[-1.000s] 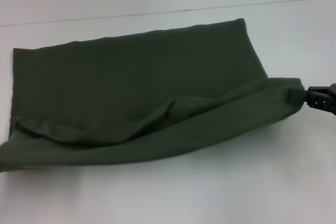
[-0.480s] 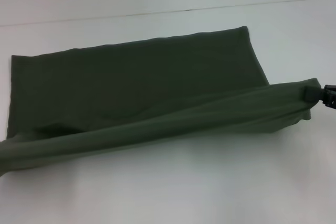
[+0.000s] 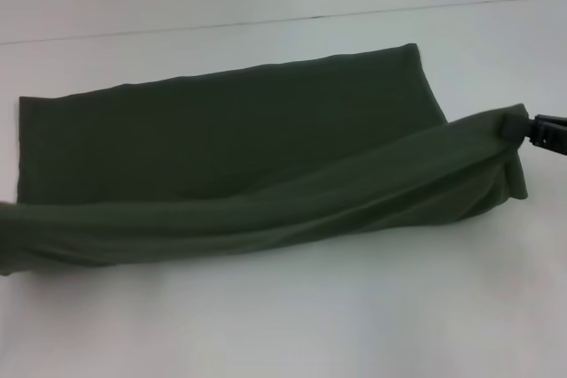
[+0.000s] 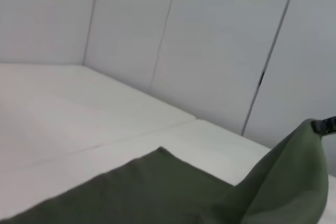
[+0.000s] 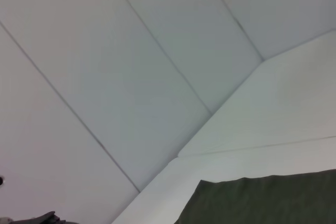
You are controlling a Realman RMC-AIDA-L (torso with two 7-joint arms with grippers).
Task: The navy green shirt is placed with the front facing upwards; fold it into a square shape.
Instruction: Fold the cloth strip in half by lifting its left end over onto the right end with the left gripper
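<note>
Head view: white table [image 3: 292, 307] carries the large dark olive-green cotton shirt [image 3: 221, 143], plain side up, no lettering visible, spread as a long band from 9 o'clock to 3 o'clock across the middle of the surface. Progress, judged: partway. Sleeves look already tucked in, since the outline reads as a long rectangle; the near long edge is lifted and stretched taut above the flat layer, mid-fold toward the far edge at 12 o'clock. Left to do: lay that edge down, then fold the band crosswise to reach a square. Right gripper [image 3: 532, 127], black, at 3 o'clock near the frame edge, is pinched closed on the shirt's raised corner, cloth bunched at its tip; arm reaches in low from the side. Left gripper not seen; the fabric's other raised end runs off frame at 9 o'clock, taut, so likely held there, but cannot tell. Left wrist view shows the far raised corner [image 4: 294, 171] and the right gripper's tip beyond.
</note>
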